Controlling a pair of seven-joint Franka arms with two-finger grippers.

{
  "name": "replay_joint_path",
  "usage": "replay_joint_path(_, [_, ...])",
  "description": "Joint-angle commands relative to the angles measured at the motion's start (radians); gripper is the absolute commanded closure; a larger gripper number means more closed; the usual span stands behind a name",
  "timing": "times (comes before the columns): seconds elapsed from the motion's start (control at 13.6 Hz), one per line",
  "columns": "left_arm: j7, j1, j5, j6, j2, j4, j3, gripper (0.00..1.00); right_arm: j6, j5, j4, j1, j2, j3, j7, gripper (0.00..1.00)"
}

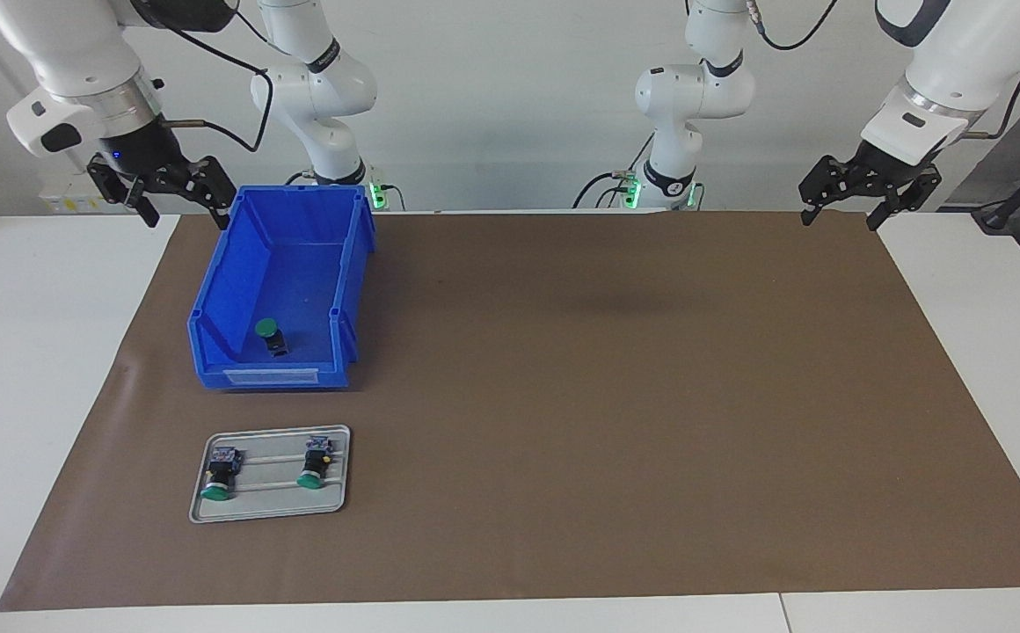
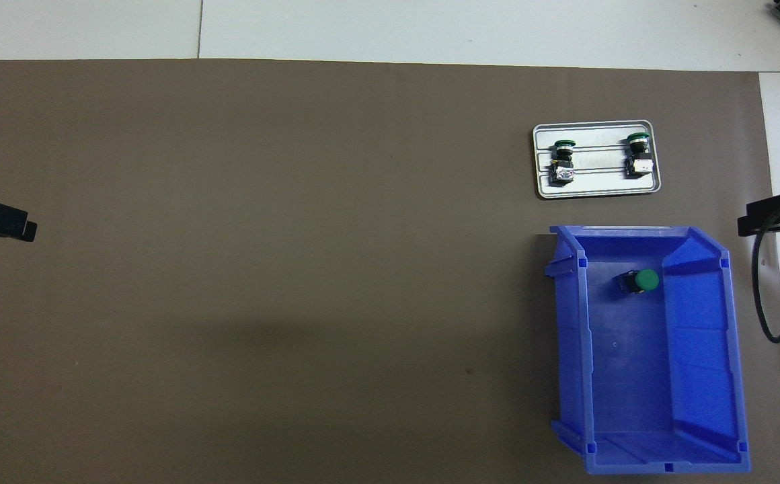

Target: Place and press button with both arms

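One button [image 1: 269,335] with a green cap stands in the blue bin [image 1: 211,303], at the bin's end farther from the robots; it also shows in the overhead view [image 2: 641,280]. Two more buttons [image 1: 219,476] [image 1: 313,466] lie on a small grey tray [image 1: 269,511]. My right gripper [image 1: 185,209] is open and empty, up in the air by the bin's end farther from the robots. My left gripper [image 1: 842,215] is open and empty, raised near the middle of the mat's edge at the left arm's end of the table. Both arms wait.
A brown mat [image 1: 607,396] covers most of the white table. The tray [image 2: 598,192] lies just farther from the robots than the bin [image 2: 699,349]. A black cable [image 2: 763,296] hangs by the bin at the right arm's end.
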Motion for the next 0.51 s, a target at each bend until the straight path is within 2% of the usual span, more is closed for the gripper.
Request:
replay_joint_path(0.0, [-0.008,0.009,-0.008,0.016,-0.031,-0.036,-0.007,0.0,-0.001,0.018,-0.009,-0.026,-0.008,0.035,0.032,0.0])
replay_joint_path(0.44, [-0.008,0.009,-0.008,0.015,-0.031,-0.036,-0.005,0.0,-0.004,0.01,-0.009,-0.029,-0.008,0.036,0.032,0.0])
